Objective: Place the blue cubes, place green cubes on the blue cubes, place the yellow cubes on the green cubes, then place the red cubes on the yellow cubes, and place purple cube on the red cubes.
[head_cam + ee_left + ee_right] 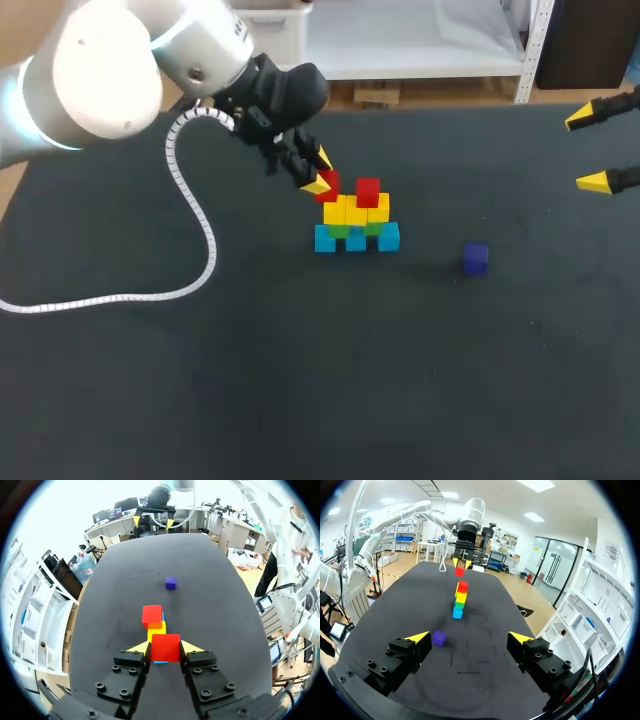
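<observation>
Red cube [165, 647] clenched in left gripper [320, 172], over end of yellow row [355, 211], beside placed red cube [368, 192]. Step: red layer. Next: lower squarely, release. Purple cube [476, 258] lies well apart; right gripper [470, 637] spread, empty.

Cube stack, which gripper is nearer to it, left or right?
Left. The left gripper, shut on a red cube, is right at the stack's top edge; the right gripper is open and far off, beyond the purple cube.

Likely a robotics lab: left arm [100, 70], right arm [159, 497], dark table [300, 400].
</observation>
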`<state>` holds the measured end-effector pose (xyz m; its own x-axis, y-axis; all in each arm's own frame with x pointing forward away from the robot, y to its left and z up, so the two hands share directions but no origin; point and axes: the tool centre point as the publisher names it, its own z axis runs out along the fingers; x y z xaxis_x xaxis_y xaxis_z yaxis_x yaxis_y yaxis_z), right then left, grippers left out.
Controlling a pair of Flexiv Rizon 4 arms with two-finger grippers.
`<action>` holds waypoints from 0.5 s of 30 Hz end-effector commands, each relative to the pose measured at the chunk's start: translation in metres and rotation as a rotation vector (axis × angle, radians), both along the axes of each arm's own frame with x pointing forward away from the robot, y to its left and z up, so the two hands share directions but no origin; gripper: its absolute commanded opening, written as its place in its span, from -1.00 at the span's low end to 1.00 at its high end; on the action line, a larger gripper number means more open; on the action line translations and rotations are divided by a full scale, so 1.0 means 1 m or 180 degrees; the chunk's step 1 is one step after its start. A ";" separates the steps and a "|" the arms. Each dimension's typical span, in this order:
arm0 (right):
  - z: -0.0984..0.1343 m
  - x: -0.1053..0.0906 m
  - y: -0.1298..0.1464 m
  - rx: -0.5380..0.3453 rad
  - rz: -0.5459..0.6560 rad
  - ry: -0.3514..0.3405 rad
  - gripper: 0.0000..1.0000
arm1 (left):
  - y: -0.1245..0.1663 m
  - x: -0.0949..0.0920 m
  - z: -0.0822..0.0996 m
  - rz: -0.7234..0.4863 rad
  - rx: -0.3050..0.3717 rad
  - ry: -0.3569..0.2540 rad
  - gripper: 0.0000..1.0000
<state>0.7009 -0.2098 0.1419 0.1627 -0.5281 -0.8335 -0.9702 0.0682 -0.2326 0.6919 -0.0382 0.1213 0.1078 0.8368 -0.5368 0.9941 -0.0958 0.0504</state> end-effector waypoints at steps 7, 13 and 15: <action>0.000 0.000 0.000 0.0003 0.0000 -0.0003 1.00 | -0.011 0.009 -0.011 -0.0051 -0.0046 0.0056 -1.00; 0.000 0.000 0.000 0.0003 0.0000 -0.0003 1.00 | -0.015 0.012 -0.013 -0.0059 -0.0061 0.0069 -1.00; 0.000 0.000 0.000 0.0003 0.0000 -0.0003 1.00 | -0.015 0.013 -0.013 -0.0055 -0.0065 0.0065 -1.00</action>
<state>0.7009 -0.2098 0.1418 0.1627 -0.5280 -0.8335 -0.9702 0.0683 -0.2327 0.7001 -0.0511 0.1087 0.1106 0.8219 -0.5588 0.9935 -0.1074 0.0386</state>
